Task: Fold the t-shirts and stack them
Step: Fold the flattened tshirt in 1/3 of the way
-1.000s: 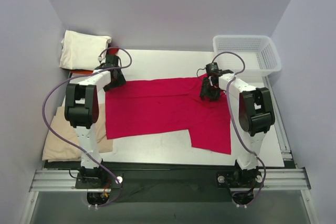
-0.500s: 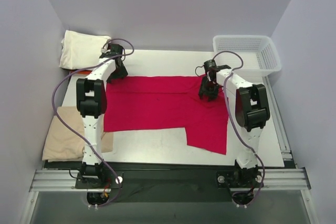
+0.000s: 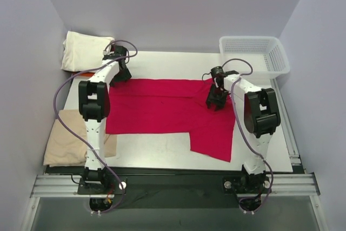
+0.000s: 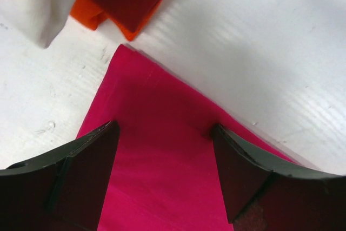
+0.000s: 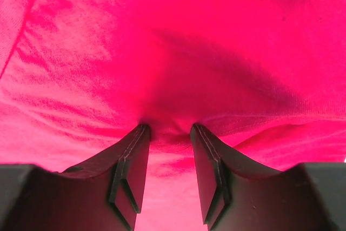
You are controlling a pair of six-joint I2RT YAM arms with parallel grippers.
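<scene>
From above, a crimson-red cloth t-shirt (image 3: 167,109) lies spread across the white table (image 3: 162,155). The left wrist view shows the left gripper (image 4: 165,150) spread wide over the shirt's far left corner. The right wrist view shows the right gripper (image 5: 168,133) part open over the red cloth.

The top camera looks steeply down over the whole bench (image 3: 162,63); both wrist cameras look close down at the crimson shirt (image 3: 162,106), which all views share.

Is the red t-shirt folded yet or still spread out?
Mostly spread: the red t-shirt lies flat across the table, one flap reaching toward the near edge. Only the far side is folded over.
</scene>
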